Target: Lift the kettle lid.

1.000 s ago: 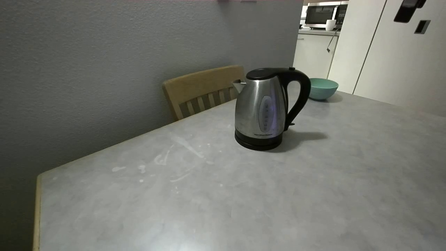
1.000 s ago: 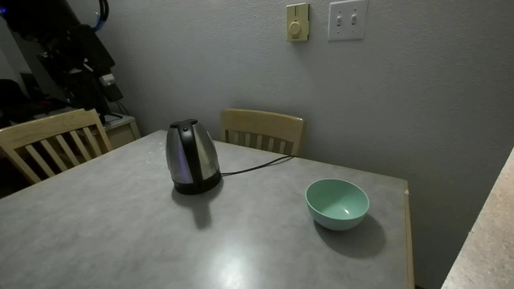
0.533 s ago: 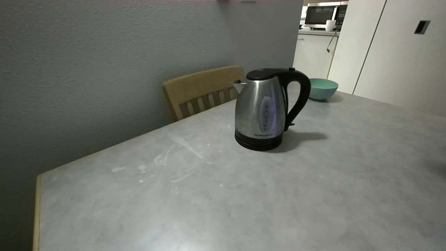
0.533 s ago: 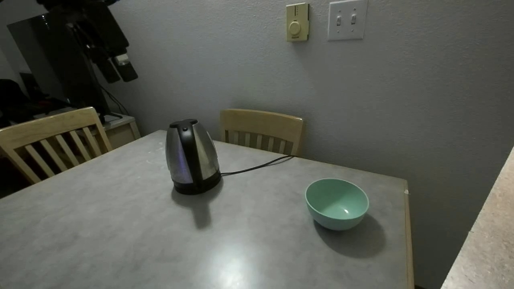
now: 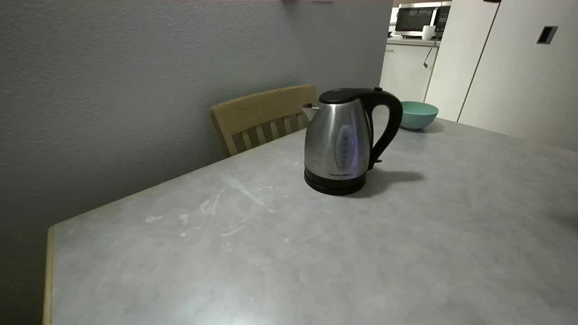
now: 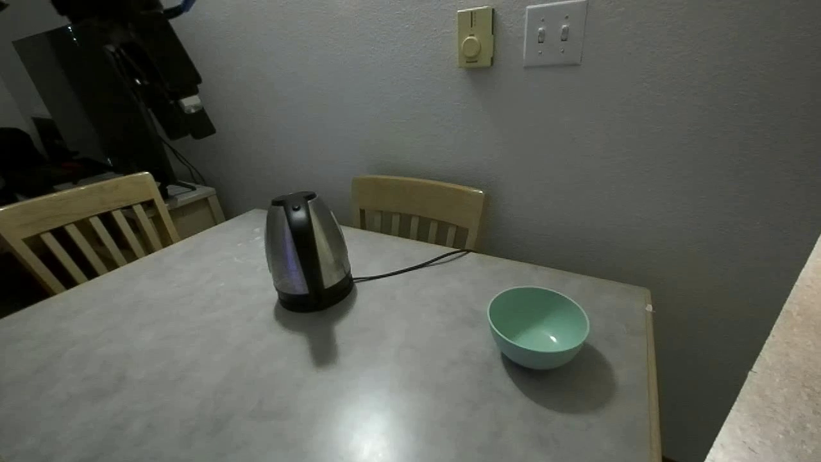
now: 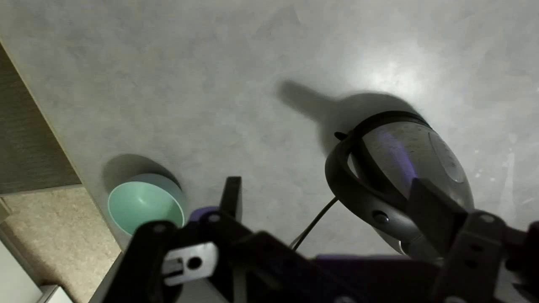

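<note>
A silver kettle (image 5: 325, 144) with a black handle and base stands upright on the grey table. It also shows in an exterior view (image 6: 333, 260) and in the wrist view (image 7: 421, 147). Its black lid (image 5: 338, 95) lies shut on top. In the wrist view the lid (image 7: 423, 247) is mostly hidden behind my gripper, and a round button (image 7: 381, 217) shows on the handle. My gripper (image 7: 326, 188) is open and empty, its fingers wide apart, the right one overlapping the kettle. In an exterior view the gripper (image 6: 192, 122) hangs above and apart from the kettle.
A mint green bowl (image 6: 537, 327) stands on the table (image 6: 192, 372), and also shows in the wrist view (image 7: 145, 206). The kettle's black cord (image 6: 414, 266) runs to the table's edge. Wooden chairs (image 6: 420, 199) (image 6: 83, 200) stand along the edges. A grey wall (image 6: 359, 102) rises behind.
My gripper has risen and moved toward the right in an exterior view over the last second, then sunk slightly in the last half second. The kettle and bowl have not moved.
</note>
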### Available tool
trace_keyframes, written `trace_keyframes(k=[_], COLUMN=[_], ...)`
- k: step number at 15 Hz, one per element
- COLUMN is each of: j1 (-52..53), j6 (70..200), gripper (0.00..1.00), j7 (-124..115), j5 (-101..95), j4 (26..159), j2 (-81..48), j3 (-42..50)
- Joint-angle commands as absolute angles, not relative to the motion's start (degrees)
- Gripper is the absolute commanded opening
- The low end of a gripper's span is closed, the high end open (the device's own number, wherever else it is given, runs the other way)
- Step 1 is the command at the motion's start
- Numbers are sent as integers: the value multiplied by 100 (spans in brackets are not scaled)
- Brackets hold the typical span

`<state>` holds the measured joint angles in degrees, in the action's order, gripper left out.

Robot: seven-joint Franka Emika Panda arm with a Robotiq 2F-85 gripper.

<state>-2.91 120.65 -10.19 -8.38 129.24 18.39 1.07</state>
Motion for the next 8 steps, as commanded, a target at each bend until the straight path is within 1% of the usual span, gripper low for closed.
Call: trace_keyframes(k=[1, 4, 8], j1=[-221, -193, -249], j6=[11729, 11268, 10726], gripper=[100, 100, 100], j7=[-604, -250, -177], j5=[-222, 171, 149], j4=[12599, 12024, 11146], j2=[1504, 980, 248], j3=[246, 276, 243])
